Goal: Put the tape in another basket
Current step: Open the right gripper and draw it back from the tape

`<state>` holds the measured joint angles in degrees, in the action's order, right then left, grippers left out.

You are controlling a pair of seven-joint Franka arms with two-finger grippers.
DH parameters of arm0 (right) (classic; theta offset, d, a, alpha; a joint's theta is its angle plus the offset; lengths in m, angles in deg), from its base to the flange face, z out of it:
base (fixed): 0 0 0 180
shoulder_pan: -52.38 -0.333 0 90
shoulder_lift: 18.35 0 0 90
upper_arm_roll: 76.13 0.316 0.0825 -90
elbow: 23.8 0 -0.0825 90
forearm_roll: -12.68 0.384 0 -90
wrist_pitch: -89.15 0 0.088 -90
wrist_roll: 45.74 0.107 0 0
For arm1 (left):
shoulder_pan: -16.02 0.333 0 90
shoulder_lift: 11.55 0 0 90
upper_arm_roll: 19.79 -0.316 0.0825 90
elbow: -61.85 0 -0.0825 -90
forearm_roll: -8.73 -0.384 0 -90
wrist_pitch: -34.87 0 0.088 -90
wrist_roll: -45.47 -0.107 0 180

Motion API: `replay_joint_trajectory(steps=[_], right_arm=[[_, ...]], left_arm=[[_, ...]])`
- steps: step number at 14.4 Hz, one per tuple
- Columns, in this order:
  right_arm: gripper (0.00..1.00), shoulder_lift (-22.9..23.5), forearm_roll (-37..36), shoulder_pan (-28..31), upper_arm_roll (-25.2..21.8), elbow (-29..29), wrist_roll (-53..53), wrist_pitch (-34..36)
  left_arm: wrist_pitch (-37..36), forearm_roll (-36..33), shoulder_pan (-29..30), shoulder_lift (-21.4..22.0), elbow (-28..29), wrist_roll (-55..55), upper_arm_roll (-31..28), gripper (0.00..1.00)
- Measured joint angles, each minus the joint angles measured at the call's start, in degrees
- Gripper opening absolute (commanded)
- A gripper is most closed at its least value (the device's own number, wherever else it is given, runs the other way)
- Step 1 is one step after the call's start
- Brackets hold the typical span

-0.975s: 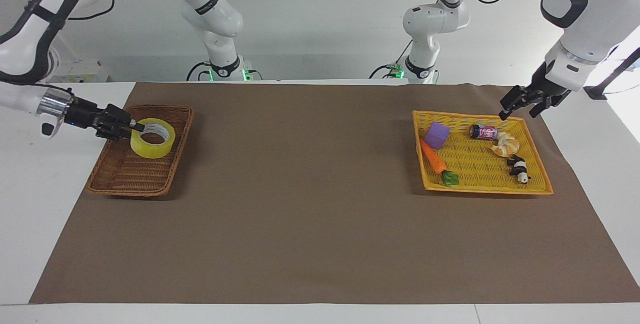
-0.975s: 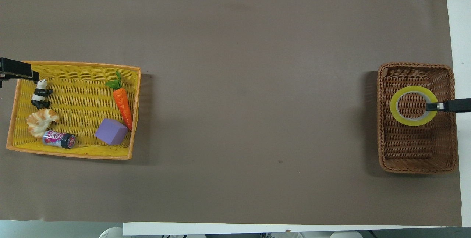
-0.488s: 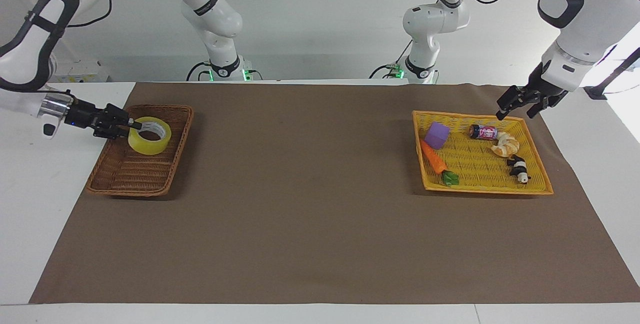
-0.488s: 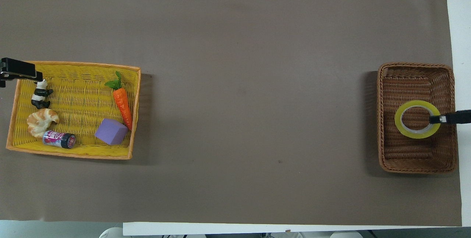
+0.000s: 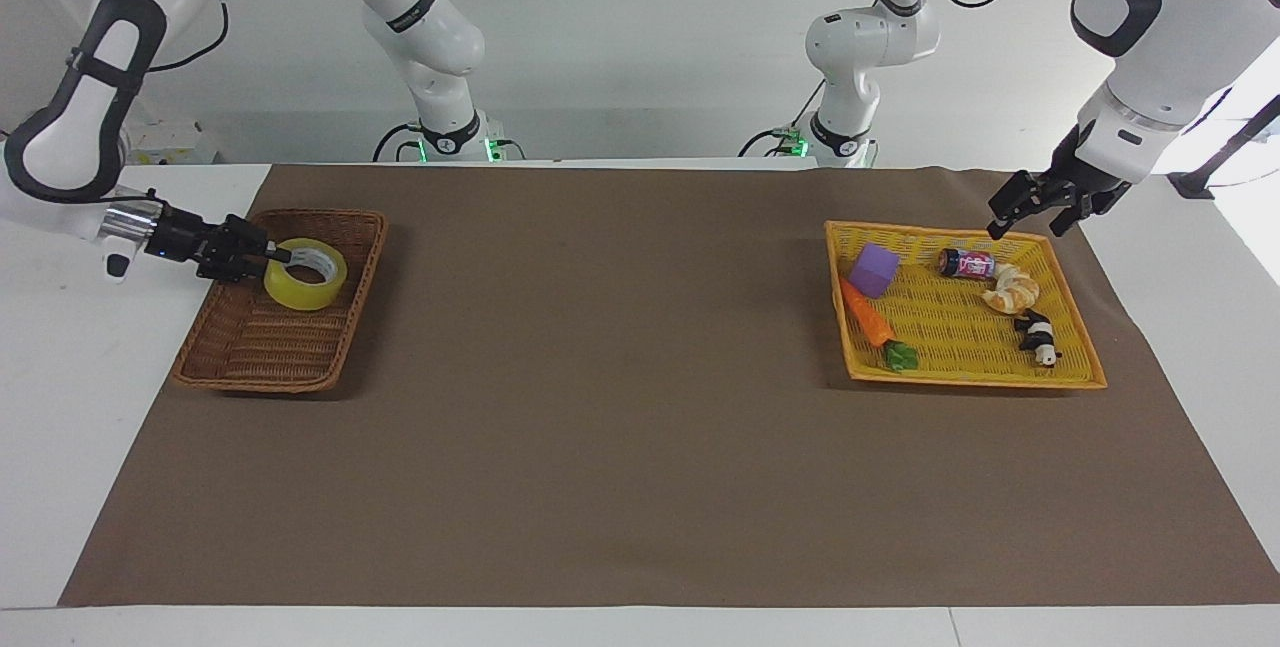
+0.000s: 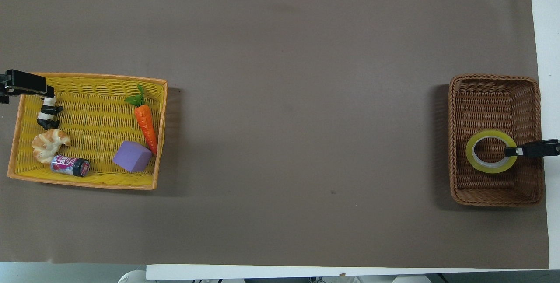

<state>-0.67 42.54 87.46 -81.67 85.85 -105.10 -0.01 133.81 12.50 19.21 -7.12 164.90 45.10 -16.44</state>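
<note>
Overhead view: both black two-finger grippers cut by the frame edges. Left gripper (image 6: 41,92) covers the head of the small black-and-white panda figure (image 6: 47,113).

glossy tape (image 5: 305,274), woven wicker basket (image 5: 250,352)

A yellow tape roll (image 6: 491,157) is seen inside the brown wicker basket (image 6: 496,81) at the frame's right, the right gripper (image 6: 512,151) at its rim; a yellow tray basket (image 6: 87,182) sits at left
</note>
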Motion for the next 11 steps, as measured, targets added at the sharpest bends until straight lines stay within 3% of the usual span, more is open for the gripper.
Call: replay_joint_trajectory(steps=[5,11], right_arm=[[1.00,-1.08,-5.84,-3.05,0.65,-3.23,-1.05,-3.51],[1.00,-13.90,-18.89,-18.36,1.51,-8.24,22.74,-6.19]], left_arm=[[-0.36,-0.27,-0.28,-0.01,0.00,-0.12,0.05,1.00],[-5.58,-3.81,-2.64,-0.88,-3.71,-0.42,0.02,1.00]])
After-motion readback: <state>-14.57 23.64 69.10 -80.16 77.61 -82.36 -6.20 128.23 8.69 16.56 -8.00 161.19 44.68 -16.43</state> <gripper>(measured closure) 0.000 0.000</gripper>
